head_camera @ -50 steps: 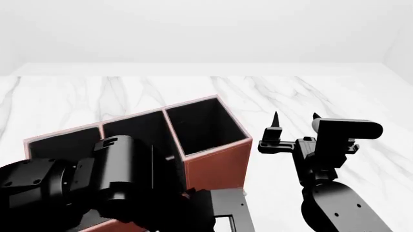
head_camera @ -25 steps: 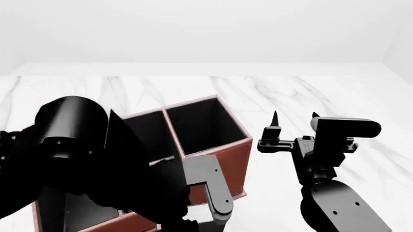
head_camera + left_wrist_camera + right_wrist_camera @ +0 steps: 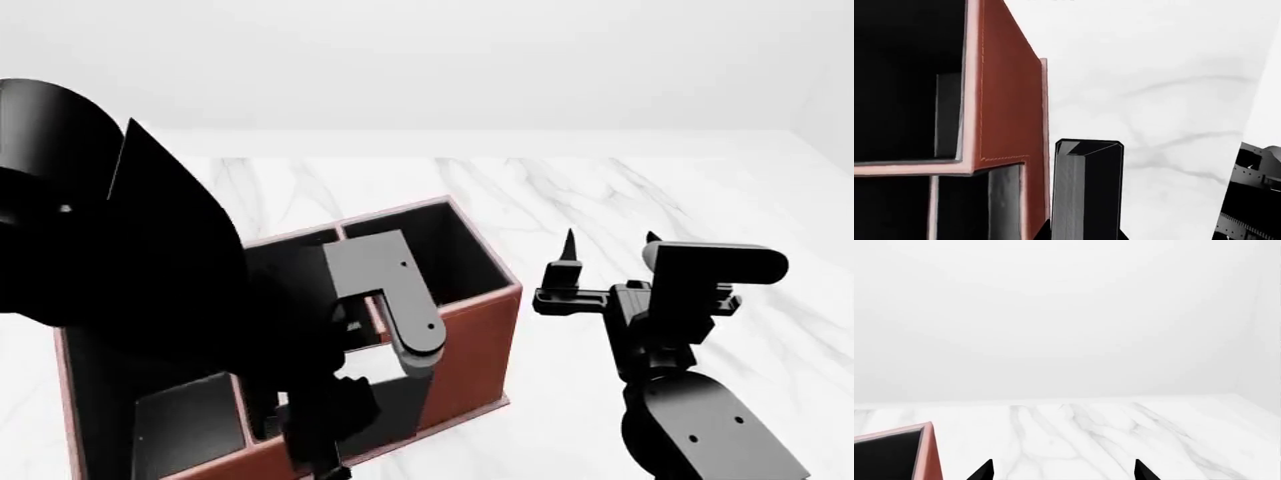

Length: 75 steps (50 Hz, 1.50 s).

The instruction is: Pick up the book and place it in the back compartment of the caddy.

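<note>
Smooth black book (image 3: pixel 1087 192), apparently pinched by left gripper (image 3: pixel 1084 235), beside stitched reddish-brown caddy (image 3: pixel 1011 100); right gripper (image 3: pixel 609 243) spread.

Count, all views:

- Caddy (image 3: pixel 474 350): one. Reddish-brown, black-lined. Taller end section: one.
- Compartments: at least three dark openings show in the head view. The left arm (image 3: pixel 120 250) covers the rest, so there is no full count.
- Book (image 3: pixel 1087 195): one, seen in the head view and the left wrist view, a black slab with a grey striped edge.
- Arms: two, the left one and the right arm (image 3: pixel 694 430).
- Right gripper (image 3: pixel 610 250): one, with two pointed fingertips (image 3: pixel 570 245), jaws apart.
- Left gripper: dark parts at either side of the book's base; fingers not countable.
- Tabletop (image 3: pixel 601 190): one, white marble.
</note>
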### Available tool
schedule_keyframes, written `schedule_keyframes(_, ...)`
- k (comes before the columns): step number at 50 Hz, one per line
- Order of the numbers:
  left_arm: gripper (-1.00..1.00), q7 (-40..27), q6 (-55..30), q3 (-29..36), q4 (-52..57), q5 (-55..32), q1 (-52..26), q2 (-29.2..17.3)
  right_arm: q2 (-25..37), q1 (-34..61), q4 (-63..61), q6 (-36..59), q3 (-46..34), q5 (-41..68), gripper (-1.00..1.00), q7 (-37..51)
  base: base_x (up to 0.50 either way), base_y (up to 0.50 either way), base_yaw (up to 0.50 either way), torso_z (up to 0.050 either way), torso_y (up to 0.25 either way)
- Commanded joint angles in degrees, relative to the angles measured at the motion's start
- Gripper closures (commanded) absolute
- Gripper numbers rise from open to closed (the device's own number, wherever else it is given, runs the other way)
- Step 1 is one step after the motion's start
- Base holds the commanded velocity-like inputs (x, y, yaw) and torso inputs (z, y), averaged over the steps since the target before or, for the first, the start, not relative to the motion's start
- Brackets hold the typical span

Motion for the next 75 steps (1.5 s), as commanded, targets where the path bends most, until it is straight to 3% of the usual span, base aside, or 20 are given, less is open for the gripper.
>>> schedule_keyframes(1,1.0,-3.3,-0.2,0.9,-1.3,-4.9,-5.8,-2.2,0.1,0.3,0.1,0.0,-0.1,0.1,-1.0,0.2,0.0,0.0,0.0,0.0,0.01)
schedule_keyframes(20,1.0,1.8,-0.6,2.7,-3.2,-0.2,-9.9,-6.1,0.2,0.4,0.0,0.0,-0.2,0.2,-1.0,0.7,0.0,0.0,0.0,0.0,0.001)
schedule_keyframes(49,1.0,7.3,1.5,8.1,-8.3,11.1,-14.4,-5.5,0.1,1.1,0.2,0.8,-0.5,0.3,-1.0,2.0,0.0,0.0,0.0,0.0,0.001)
schedule_keyframes(70,1.0,7.6,3.0,9.8,-8.4,11.9,-14.8,-5.4,0.5,1.2,0.0,1.6,-1.1,0.5,-1.0,2.5,0.0,0.0,0.0,0.001,0.001)
schedule_keyframes(75,1.0,12.8,2.8,10.6,-9.0,11.3,-14.5,-5.5,0.6,1.3,0.6,1.6,-1.6,0.0,-1.0,2.6,0.0,0.0,0.0,0.0,0.0)
